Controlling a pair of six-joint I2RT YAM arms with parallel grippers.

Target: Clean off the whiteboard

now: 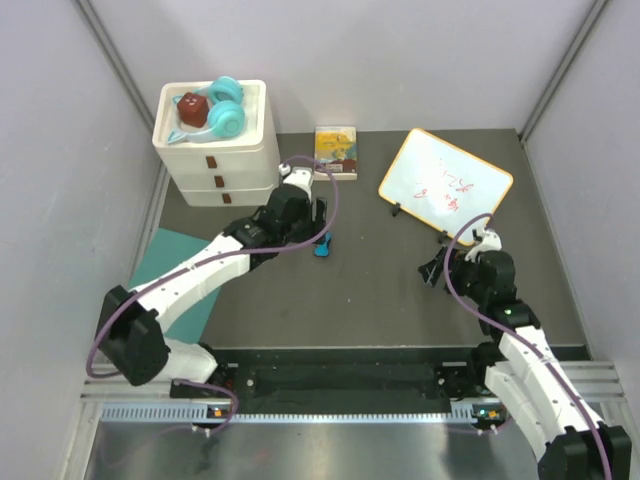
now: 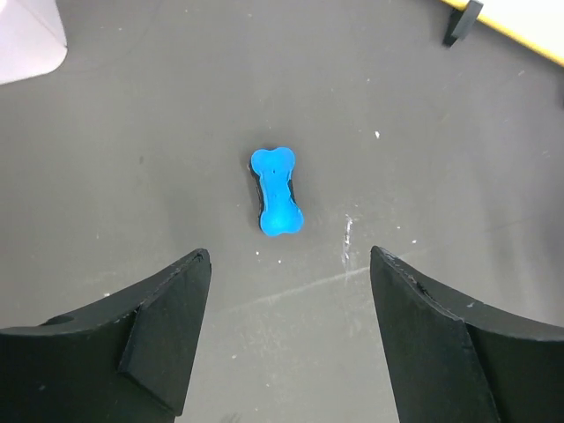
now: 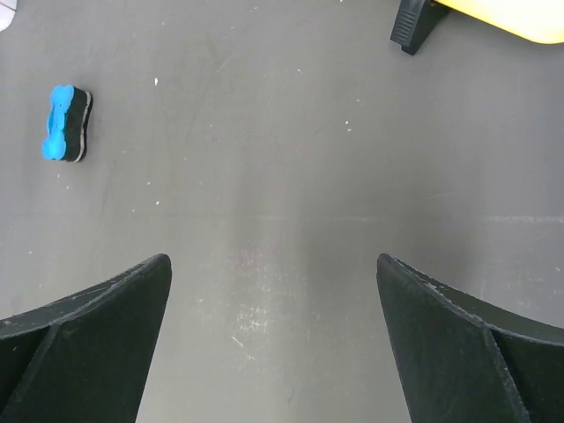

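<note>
The whiteboard (image 1: 445,181), white with a yellow-orange frame and red scribbles, stands tilted at the back right; its yellow edge shows in the left wrist view (image 2: 515,25) and the right wrist view (image 3: 511,18). A blue bone-shaped eraser (image 1: 322,246) lies on the grey table, centred ahead of the fingers in the left wrist view (image 2: 277,190) and at the far left in the right wrist view (image 3: 65,123). My left gripper (image 1: 318,222) is open and empty, well above the table, short of the eraser. My right gripper (image 1: 436,268) is open and empty, in front of the whiteboard.
A white drawer unit (image 1: 215,145) with teal headphones (image 1: 226,105) and a red object on top stands at the back left. A small yellow picture book (image 1: 336,150) lies at the back centre. A teal flat sheet (image 1: 170,270) lies at the left under the left arm.
</note>
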